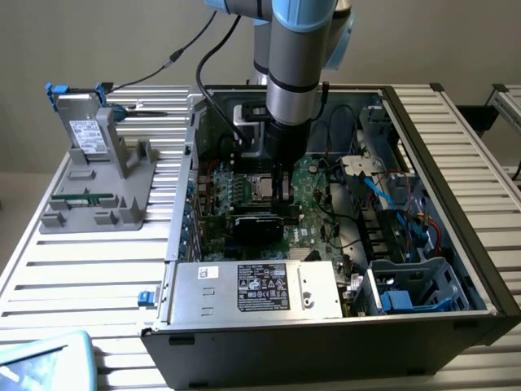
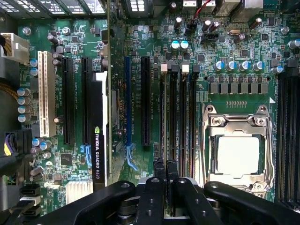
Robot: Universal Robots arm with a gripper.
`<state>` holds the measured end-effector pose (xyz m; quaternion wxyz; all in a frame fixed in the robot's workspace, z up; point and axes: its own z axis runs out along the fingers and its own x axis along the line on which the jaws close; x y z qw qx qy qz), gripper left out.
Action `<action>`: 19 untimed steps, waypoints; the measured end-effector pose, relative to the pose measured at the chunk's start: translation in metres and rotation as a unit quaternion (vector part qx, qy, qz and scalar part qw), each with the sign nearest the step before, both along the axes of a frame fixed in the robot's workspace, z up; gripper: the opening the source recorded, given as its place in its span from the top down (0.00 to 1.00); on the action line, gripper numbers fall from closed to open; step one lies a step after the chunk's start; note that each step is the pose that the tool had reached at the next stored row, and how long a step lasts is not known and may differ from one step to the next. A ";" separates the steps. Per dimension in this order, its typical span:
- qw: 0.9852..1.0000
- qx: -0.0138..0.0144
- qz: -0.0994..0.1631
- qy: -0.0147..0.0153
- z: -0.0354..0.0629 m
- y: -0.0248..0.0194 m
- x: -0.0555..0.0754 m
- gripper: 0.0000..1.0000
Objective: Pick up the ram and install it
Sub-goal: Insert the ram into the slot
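arm (image 1: 291,73) vertical inside open pc case (image 1: 460,175), case walls well clear. gripper (image 2: 165,172) fingers pressed together over memory slots (image 2: 179,117) beside cpu socket (image 2: 238,154); grip contents cannot be told. ram (image 1: 84,195), a green strip, lies in grey fixture (image 1: 122,167), exterior view's left.

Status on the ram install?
Gripper shut, low over memory slots beside CPU socket. Can't tell if ram is held. Graphics card off to the side, in its slot.

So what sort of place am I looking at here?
Likely a robotics lab bench for computer assembly: a robot arm reaches into an open computer case on a slatted metal table, above its bare motherboard.
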<state>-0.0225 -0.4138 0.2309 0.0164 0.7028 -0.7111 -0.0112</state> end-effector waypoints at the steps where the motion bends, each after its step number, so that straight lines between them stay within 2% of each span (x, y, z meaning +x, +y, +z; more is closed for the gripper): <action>1: 1.000 0.000 0.000 0.000 0.0000 0.0000 0.000 0.87; 15: 1.000 0.000 0.000 0.000 0.0000 0.0000 0.000 0.87; 16: 1.000 0.000 0.000 0.000 0.0000 0.0000 0.000 0.80; 17: 1.000 0.000 0.000 0.000 0.0000 0.0000 0.000 0.80; 19: 1.000 0.000 0.000 0.000 0.0000 0.0000 0.000 0.67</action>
